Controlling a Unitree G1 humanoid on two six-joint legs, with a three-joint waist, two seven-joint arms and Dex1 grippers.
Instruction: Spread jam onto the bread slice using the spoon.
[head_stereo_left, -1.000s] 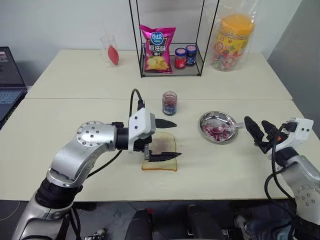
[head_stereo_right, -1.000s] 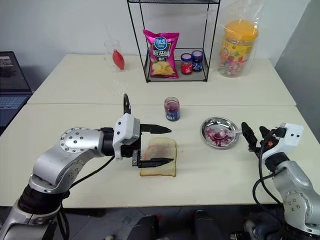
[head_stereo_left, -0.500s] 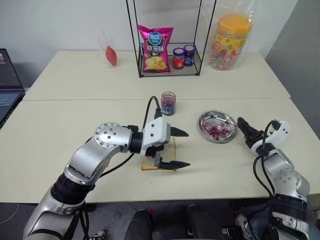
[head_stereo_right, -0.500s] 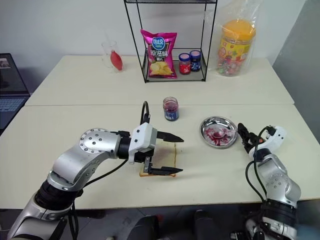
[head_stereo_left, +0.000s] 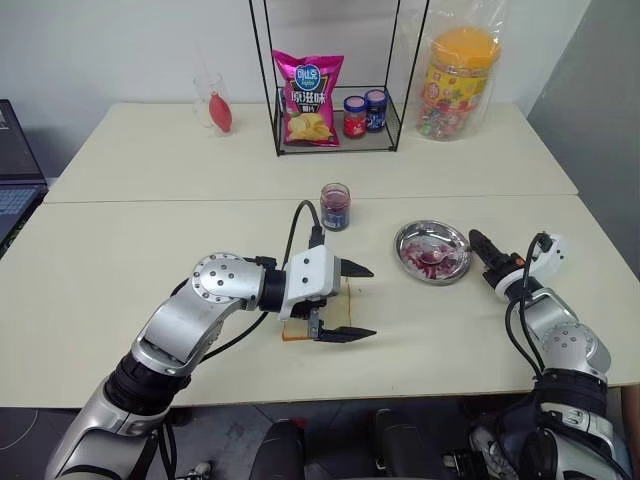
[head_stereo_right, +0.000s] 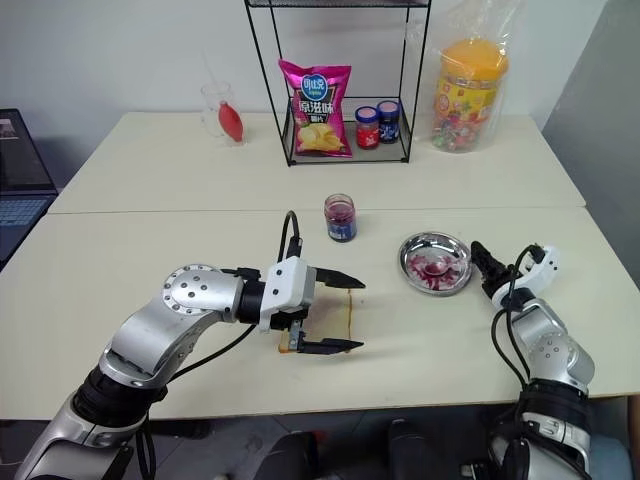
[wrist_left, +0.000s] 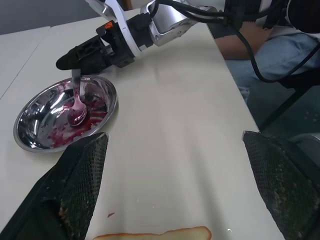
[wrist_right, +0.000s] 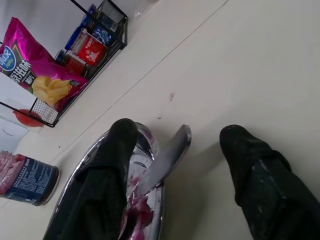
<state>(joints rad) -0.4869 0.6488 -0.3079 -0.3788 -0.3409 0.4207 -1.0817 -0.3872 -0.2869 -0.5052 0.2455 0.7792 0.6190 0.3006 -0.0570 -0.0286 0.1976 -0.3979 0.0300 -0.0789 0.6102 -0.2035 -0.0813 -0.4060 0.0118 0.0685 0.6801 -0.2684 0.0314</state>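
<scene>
My right gripper (wrist_right: 175, 165) straddles the spoon (wrist_left: 77, 107) handle, fingers apart, spoon resting in the metal dish (head_stereo_left: 432, 253). Left gripper (head_stereo_left: 350, 302) spread wide over the bread slice (head_stereo_right: 340, 310), at the dish's eight o'clock.

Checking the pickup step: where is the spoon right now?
The spoon lies in the round metal dish on the table's right side, bowl in the jam smears, handle over the rim between the right gripper's fingers.

Left fingers (head_stereo_left: 358, 302) over bread slice (head_stereo_left: 293, 331)
</scene>
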